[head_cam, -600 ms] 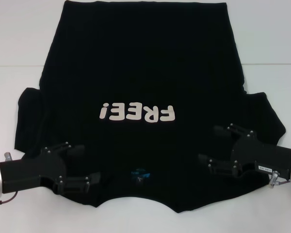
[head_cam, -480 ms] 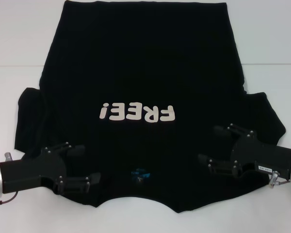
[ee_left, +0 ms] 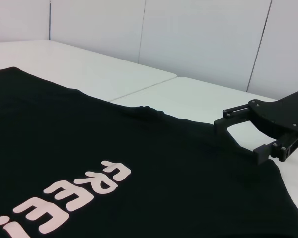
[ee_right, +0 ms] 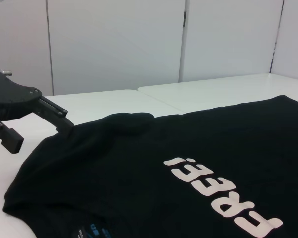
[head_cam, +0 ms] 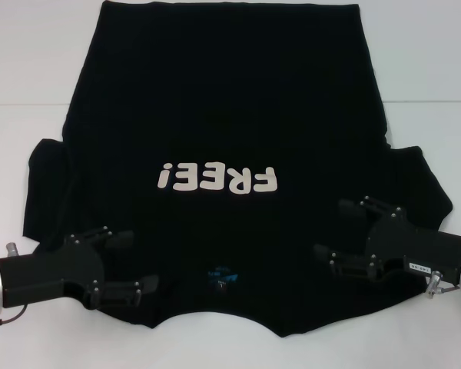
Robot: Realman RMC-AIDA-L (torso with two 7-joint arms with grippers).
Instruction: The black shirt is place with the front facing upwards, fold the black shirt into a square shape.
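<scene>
- Two grippers are hovering over the near end of the shirt [head_cam: 230,115], which is lying flat, front up, on the white table [head_cam: 31,69] — collar toward the robot, hem at the far edge.
- White "FREE!" print [head_cam: 217,179] is reading upside down in the head view; the small blue neck label [head_cam: 221,274] is sitting just below it, near the collar.
- Left gripper [head_cam: 134,261] is reaching in from the left side, over the shirt's left shoulder area, just beside the left sleeve [head_cam: 46,181]. Its two fingers are spread apart, nothing between them.
- Right gripper [head_cam: 334,231] is reaching in from the right side over the right shoulder area, near the right sleeve [head_cam: 422,181]. Fingers likewise parted, gripping nothing.
- Whether either gripper's fingertips are touching the cloth — cannot tell from the head view.
- Left wrist view is showing the right gripper [ee_left: 238,134] across the shirt, fingers apart, at the sleeve edge with white table behind it.
- Right wrist view is showing the left gripper [ee_right: 39,131] at the opposite sleeve edge, also released.
- Cloth is lying mostly smooth; the sleeves are bunching slightly at both sides.
</scene>
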